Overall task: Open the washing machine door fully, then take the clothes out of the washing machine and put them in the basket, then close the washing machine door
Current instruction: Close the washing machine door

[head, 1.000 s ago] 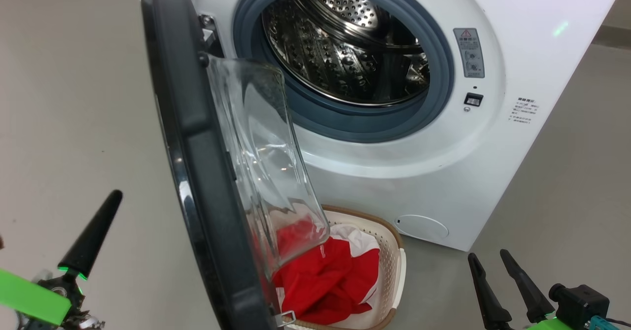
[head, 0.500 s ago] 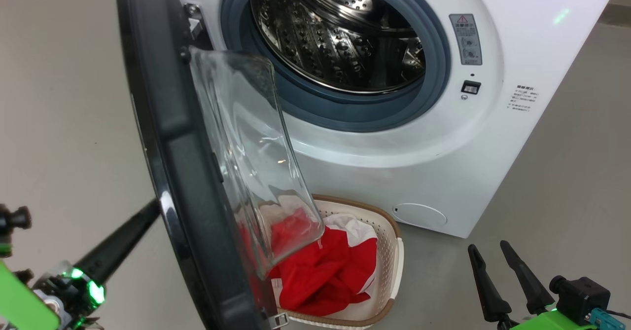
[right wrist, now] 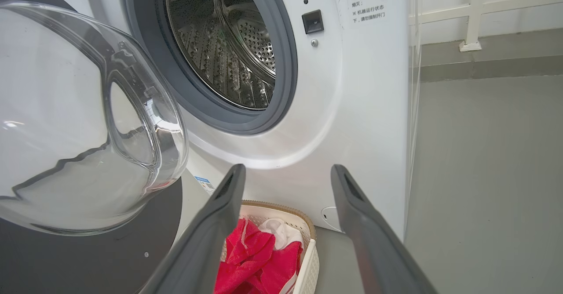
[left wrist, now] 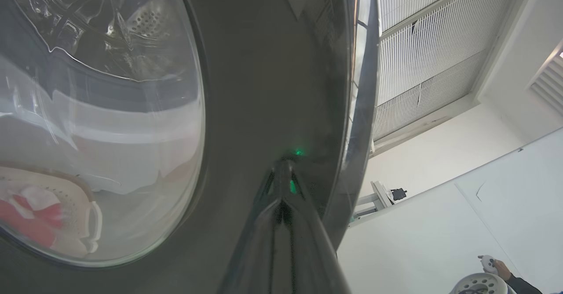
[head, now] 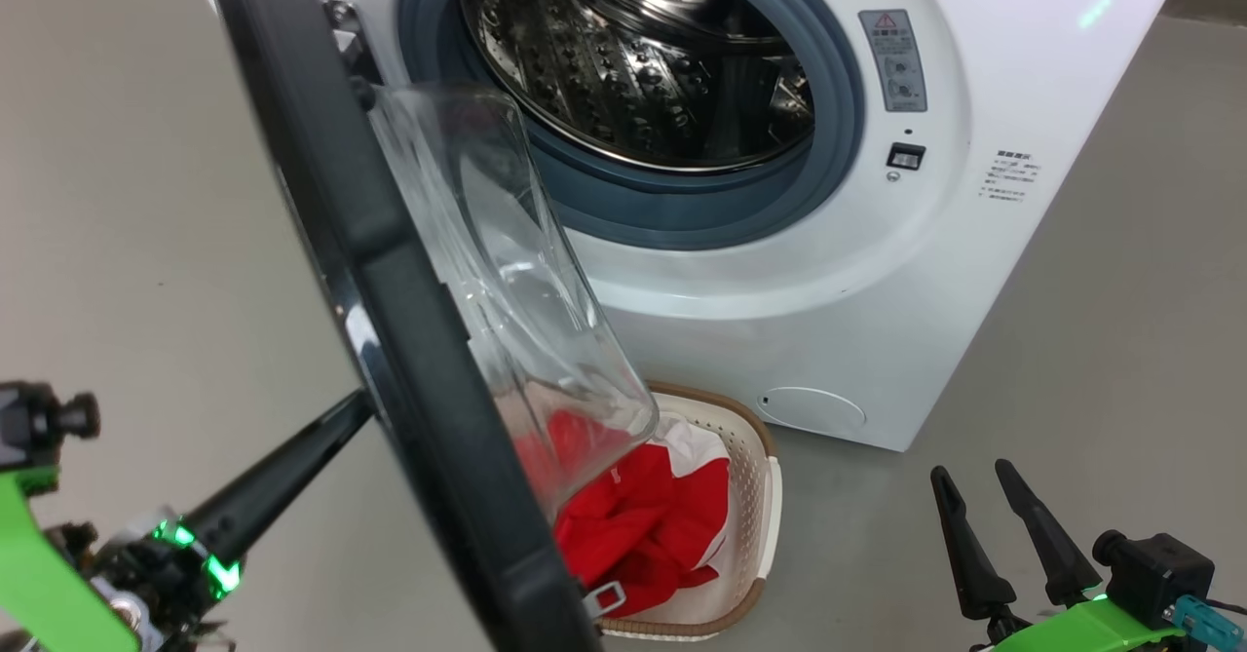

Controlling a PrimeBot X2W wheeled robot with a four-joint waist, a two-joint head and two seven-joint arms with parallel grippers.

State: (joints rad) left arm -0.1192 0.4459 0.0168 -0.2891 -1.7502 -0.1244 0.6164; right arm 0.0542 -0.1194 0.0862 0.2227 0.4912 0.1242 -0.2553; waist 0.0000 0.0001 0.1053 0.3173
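Left gripper [head: 341, 418] pinched shut, tip on outer face of washing machine door [head: 390, 272], door half-swung. Right gripper [head: 970, 469] wide, empty, near right. Clothes [head: 633, 516] in basket [head: 755, 496] at foot of washing machine [head: 877, 272]. Risk: tip skids off glossy face, or glass bowl [head: 507, 272] clips basket on swing.

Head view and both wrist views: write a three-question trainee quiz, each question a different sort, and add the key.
1. True or false: the red clothes lie in the basket.
2. The shut left end effector meets the washing machine door at its: A black outer face; B glass bowl; C hinge.
3. Fill in: the fingers of the right end effector stand ____.
Key: 1 true; 2 A; 3 open.
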